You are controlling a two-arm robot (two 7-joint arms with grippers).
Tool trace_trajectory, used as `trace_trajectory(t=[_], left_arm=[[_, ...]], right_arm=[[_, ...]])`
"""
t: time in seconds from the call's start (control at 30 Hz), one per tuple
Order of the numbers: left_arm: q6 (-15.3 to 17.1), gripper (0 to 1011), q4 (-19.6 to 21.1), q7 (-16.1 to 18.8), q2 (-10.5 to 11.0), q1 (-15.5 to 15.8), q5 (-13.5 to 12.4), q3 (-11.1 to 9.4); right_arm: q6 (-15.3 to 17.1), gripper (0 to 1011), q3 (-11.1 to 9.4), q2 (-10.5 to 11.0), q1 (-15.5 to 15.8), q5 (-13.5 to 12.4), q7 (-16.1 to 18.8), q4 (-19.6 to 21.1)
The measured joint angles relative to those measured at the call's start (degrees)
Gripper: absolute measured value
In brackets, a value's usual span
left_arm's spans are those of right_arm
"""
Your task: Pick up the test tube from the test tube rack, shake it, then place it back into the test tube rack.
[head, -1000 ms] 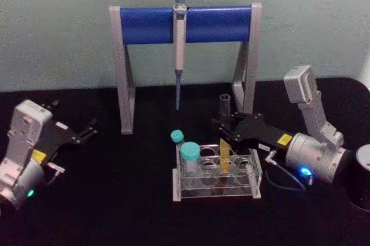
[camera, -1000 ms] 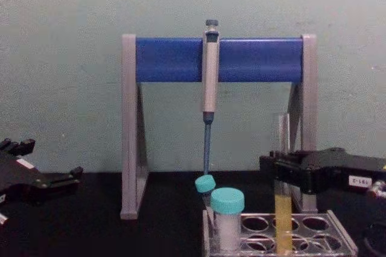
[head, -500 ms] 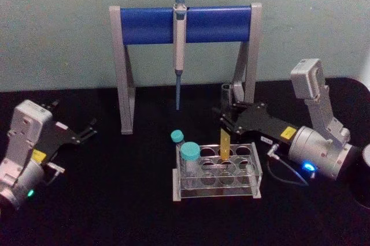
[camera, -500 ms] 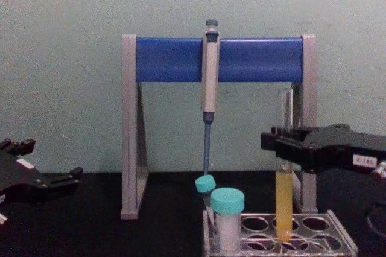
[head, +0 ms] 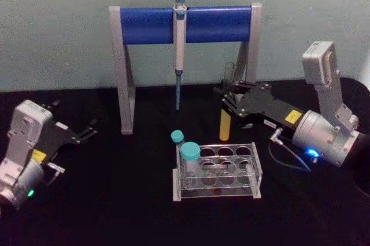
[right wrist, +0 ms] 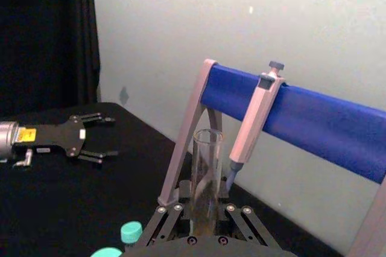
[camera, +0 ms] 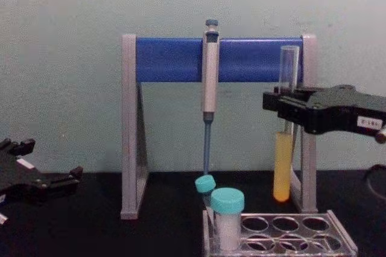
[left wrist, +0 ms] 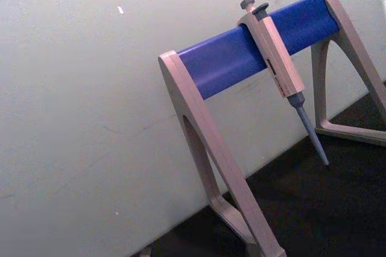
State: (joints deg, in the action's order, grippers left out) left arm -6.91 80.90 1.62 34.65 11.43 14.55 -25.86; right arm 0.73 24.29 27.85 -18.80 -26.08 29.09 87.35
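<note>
The pick-up part of the task looks done. The tall, thin clear glass test tube (camera: 283, 166), uncapped and with yellow liquid in its lower part, is out of the low clear acrylic test tube rack (camera: 345, 240). It hangs upright over the far side of the rack, and its round bottom is clear of the top plate with open air between them. By my reading the shake and the return to a hole are what's left for you, and the holes near the tube stand empty.

The right gripper (camera: 286, 107) reaches in from the robot's right at about the tube's mid-height. Its black fingers (camera: 276, 103) are closed tight on the bare glass just above the liquid line, and the open mouth stands well above them. In the right wrist view the tube rises straight up from between the fingers.

The left gripper (head: 87, 130) sits low over the black bench (head: 115, 211) at the robot's left, well apart from the rack. Its fingers are spread and hold nothing.

Two teal-capped white vials (camera: 227, 218) stand at the rack's left end.
</note>
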Motion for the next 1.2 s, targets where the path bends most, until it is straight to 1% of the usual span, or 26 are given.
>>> trace_trajectory(t=[0.5, 0.7, 0.83, 0.93, 1.03, 1.13, 1.2], left_arm=[[0.0, 1010, 0.0, 0.0, 0.0, 0.0, 0.0, 0.0], [0.0, 1010, 0.0, 0.0, 0.0, 0.0, 0.0, 0.0], [0.0, 1010, 0.0, 0.0, 0.0, 0.0, 0.0, 0.0], [0.0, 1010, 0.0, 0.0, 0.0, 0.0, 0.0, 0.0], [0.0, 1010, 0.0, 0.0, 0.0, 0.0, 0.0, 0.0], [0.0, 1010, 0.0, 0.0, 0.0, 0.0, 0.0, 0.0], [0.0, 1010, 0.0, 0.0, 0.0, 0.0, 0.0, 0.0]], right_arm=[[-1.1, 235, 0.1, -1.9, -1.9, -0.2, 1.0, -3.4], [-1.4, 235, -0.5, -1.7, -1.6, 0.0, 0.2, -3.4], [-1.3, 235, -1.5, -1.0, -0.4, 0.3, -0.9, -2.2], [-0.9, 235, -2.4, -0.2, 1.1, 0.4, -1.9, -0.8], [0.1, 235, -3.7, 1.0, 3.6, 0.3, -2.9, 1.8], [0.6, 235, -4.3, 1.7, 5.1, 0.0, -3.0, 3.4], [1.2, 235, -4.9, 2.3, 6.5, -0.6, -3.1, 4.8]])
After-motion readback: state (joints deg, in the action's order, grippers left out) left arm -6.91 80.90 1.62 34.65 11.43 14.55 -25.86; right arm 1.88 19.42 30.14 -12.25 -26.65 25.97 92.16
